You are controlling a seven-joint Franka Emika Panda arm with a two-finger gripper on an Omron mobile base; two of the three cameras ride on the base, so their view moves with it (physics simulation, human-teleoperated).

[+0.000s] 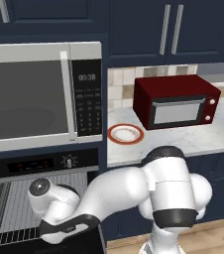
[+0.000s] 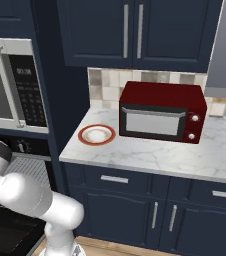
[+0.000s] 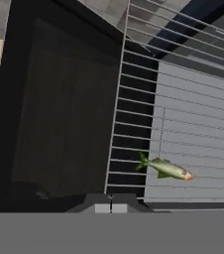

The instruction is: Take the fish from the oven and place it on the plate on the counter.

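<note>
Two small dark finger tips of the gripper [image 3: 111, 204] rise pressed together at the bottom of the hand view, jaws closed on nothing, just beside the front edge of the silver wire rack [image 3: 134, 124]. On that rack lies the tiny slender greenish-yellow fish [image 3: 164, 168], a little to the right of the tips (head pointing right, tail toward the dark door side). It does not touch the fingers.

From the left base view the white arm bends down in front of the built-in black oven [image 1: 44, 163], whose cavity stands open beneath the red-digit display. Up on the white-grey marbled stone counter [image 1: 193, 136], the small round white plate with the broad orange-red rim [image 1: 126, 134] sits bare, between the big silver microwave [image 1: 29, 94] and the red toaster oven [image 1: 176, 101], well apart from the fish.
</note>
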